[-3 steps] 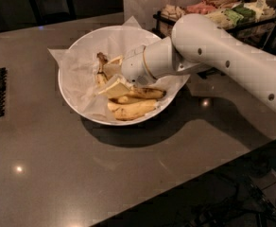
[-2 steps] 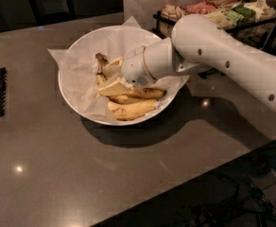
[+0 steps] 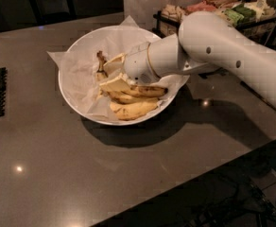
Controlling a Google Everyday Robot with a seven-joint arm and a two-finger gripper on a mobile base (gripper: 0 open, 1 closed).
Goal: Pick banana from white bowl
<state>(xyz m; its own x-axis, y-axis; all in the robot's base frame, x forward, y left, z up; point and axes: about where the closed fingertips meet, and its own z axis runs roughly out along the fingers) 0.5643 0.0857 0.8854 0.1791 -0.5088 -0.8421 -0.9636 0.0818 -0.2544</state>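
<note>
We list the strongly curved, brown-blotched yellow banana (image 3: 100, 65), stem-up left of centre in the large paper-lined white bowl (image 3: 95, 32), long axis near vertical, just left of the white robot gripper (image 3: 111, 74), whose grip we cannot tell.

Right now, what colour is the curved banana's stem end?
Dark brown to black, camera view; the gripper sits over this banana inside the white bowl.

The white arm (image 3: 232, 56) reaches in from the right edge and slopes up toward the left. Its rounded wrist (image 3: 142, 65) lies nearly level, carrying the claw (image 3: 113, 74) low inside the bowl (image 3: 88, 44), pointing left.
</note>
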